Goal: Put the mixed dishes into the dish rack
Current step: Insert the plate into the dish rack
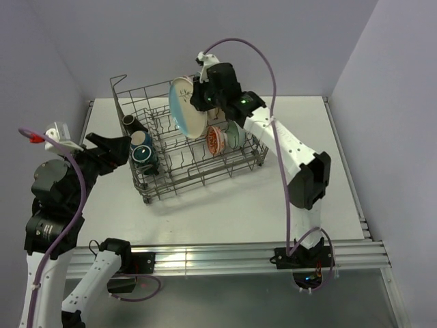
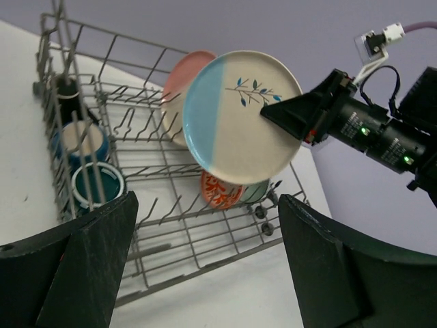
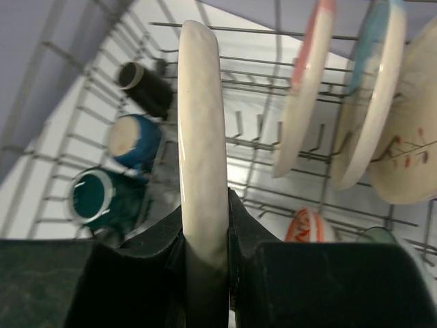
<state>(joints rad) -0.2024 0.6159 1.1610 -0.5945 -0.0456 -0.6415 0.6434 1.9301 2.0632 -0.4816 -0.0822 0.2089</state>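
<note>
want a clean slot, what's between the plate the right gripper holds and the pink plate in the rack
Only bare upright tines of the dish rack; the right wrist view shows that gap between the held plate and the pink plate.

blue-and-cream plate [image 2: 232,123] pinched by right end effector [image 2: 273,113] above dish rack [image 2: 157,167], mugs [image 2: 95,184] along left wall

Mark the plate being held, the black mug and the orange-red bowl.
held plate [image 2: 235,119]: left wrist view, middle of its face.
black mug [image 3: 149,89]: right wrist view, its side.
orange-red bowl [image 1: 215,139]: top external view, its patterned surface.
</note>
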